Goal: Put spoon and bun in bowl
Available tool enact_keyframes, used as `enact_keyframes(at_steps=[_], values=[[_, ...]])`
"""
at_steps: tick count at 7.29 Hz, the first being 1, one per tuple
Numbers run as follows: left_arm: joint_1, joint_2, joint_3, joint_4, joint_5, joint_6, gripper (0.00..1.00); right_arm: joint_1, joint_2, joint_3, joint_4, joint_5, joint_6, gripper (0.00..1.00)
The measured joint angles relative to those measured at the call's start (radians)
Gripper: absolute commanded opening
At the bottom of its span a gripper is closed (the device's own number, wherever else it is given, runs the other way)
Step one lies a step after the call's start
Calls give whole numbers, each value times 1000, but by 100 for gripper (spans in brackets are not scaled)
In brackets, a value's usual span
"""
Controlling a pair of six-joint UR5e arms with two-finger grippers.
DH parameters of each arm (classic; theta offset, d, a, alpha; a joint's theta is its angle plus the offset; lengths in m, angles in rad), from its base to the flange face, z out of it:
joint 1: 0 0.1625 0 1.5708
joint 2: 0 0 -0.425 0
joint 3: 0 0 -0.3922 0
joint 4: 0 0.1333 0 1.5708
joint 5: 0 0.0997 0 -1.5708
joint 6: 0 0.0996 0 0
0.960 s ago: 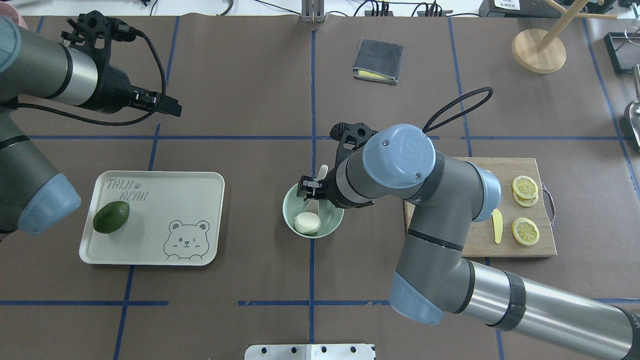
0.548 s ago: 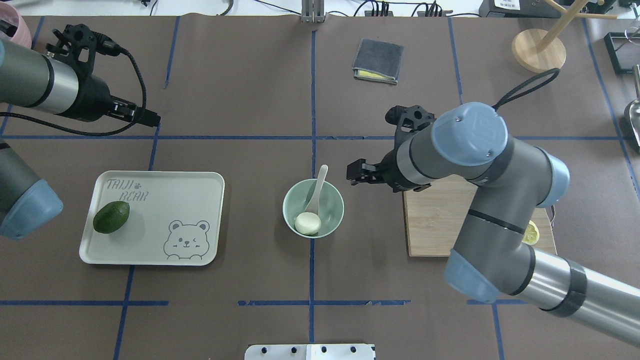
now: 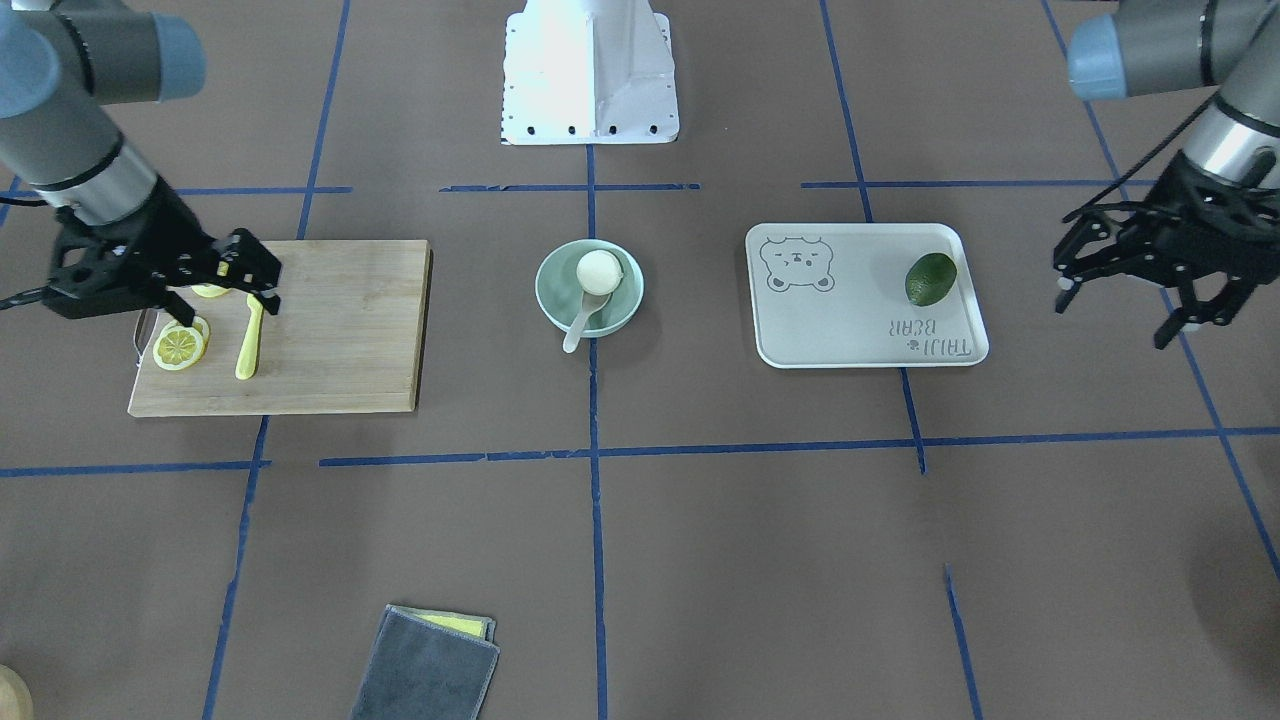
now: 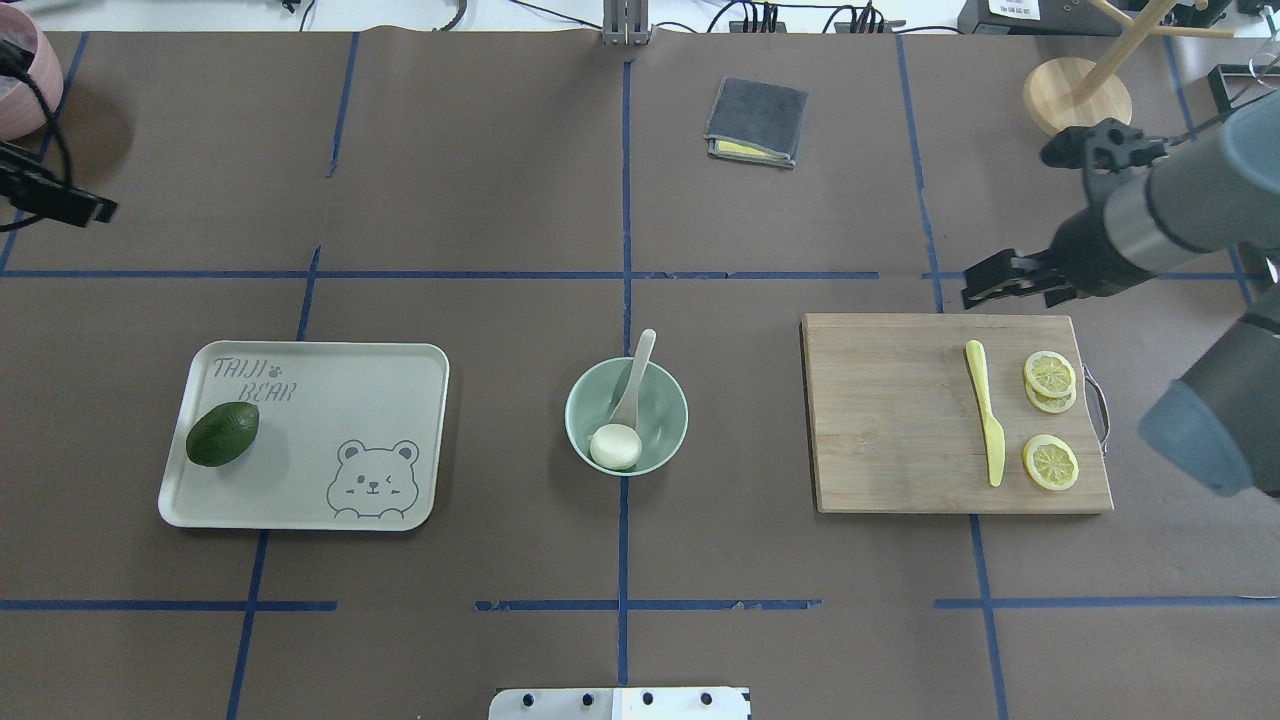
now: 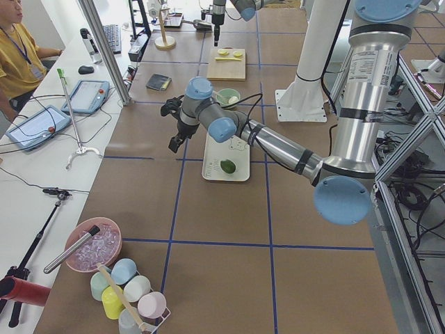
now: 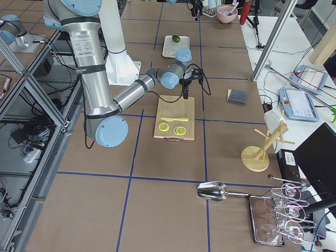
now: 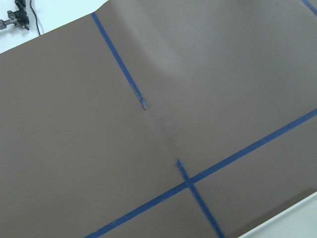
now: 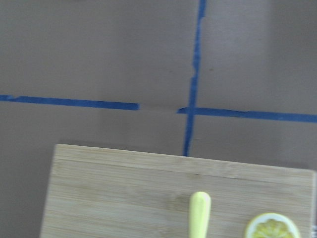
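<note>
Looking down on a brown table (image 4: 480, 200) that is filling the overhead frame and carrying a grid of blue tape lines. Finding a wooden cutting board (image 4: 890, 420) lying at centre right of that frame and a pale bear-printed tray (image 4: 330, 400) lying at centre left.

Seeing the right hand (image 3: 228, 300) hanging at the far left of the front-facing frame, by the board's end. Its fingers are standing apart and gripping nothing. Seeing the left hand (image 3: 1113, 312) hanging at the far right of that same frame, beyond the tray. Its fingers are also standing apart and gripping nothing.

Finding the mint-green bowl (image 4: 668, 420) sitting in the middle of the overhead frame on the central tape line, between tray and board and apart from both. Noting a folded grey cloth (image 4: 757, 120) lying at upper centre, well apart from the bowl.

Seeing a dark green avocado (image 4: 222, 434) resting at the tray's left end. Seeing a yellow plastic knife (image 4: 985, 410) lying on the right part of the board.

Finding the spoon (image 4: 637, 370) leaning in the bowl, with its scoop down inside next to the bun and its handle sticking out over the upper rim. Finding the bun (image 4: 615, 447) sitting inside the bowl at lower left. Seeing lemon slices (image 4: 1050, 462) lying just right of the knife.
</note>
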Motion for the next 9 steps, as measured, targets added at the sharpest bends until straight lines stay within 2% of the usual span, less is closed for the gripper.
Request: enact_keyframes(at_steps=[2,4,6,9], values=[[-187,43,90,71,-116,277,100,197,-129,-40,-6,106,-345,100],[-242,33,144,296,-155,372,100,373,-169,-109,-85,168,-650,100],[-250,32,175,365,-176,386,100,497,-165,-160,-246,170,-933,100],[-249,0,219,339,-147,389,100,529,-153,-212,-297,170,-1029,100]])
